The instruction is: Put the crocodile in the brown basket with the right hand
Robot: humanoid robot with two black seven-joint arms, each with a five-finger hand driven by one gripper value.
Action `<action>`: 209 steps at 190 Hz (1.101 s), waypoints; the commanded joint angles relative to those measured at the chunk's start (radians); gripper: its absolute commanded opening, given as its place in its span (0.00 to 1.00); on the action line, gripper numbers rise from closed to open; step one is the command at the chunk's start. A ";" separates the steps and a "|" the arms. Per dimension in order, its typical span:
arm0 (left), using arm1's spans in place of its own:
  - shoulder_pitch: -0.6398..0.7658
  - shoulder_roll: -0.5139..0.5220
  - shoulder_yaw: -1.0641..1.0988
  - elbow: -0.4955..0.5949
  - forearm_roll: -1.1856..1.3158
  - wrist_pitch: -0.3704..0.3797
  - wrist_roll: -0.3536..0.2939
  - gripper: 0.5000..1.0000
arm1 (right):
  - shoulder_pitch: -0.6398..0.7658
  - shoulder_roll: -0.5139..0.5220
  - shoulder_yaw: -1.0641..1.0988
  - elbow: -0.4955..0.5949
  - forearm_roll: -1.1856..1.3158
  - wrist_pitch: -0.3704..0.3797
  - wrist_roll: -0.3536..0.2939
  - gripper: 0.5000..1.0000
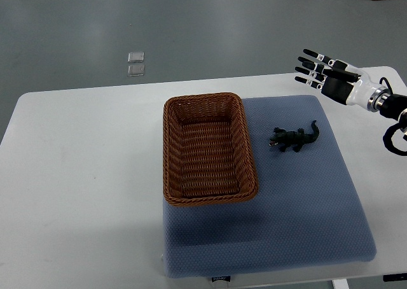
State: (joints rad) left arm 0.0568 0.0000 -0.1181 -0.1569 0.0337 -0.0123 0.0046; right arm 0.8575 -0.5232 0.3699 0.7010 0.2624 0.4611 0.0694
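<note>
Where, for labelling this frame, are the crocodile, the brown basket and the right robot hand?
crocodile (294, 138), top view, middle of its body.
brown basket (169, 155), top view, left wall of its rim.
right robot hand (327, 77), top view, knuckles of the open hand.

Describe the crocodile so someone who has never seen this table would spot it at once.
A blue mat covers the right part of the white table, with a brown basket on the mat's left side. Just right of the basket, apart from it, the crocodile lies on the bare mat. It is the only small, dark green, long-tailed toy there.
</note>
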 commanded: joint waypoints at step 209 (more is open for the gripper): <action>-0.006 0.000 0.002 0.000 0.000 0.006 0.002 1.00 | 0.048 -0.052 0.001 0.011 -0.416 0.149 0.086 0.87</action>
State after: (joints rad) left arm 0.0506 0.0000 -0.1165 -0.1562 0.0337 -0.0060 0.0061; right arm 0.8913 -0.5614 0.3718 0.7100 -0.0622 0.6101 0.1041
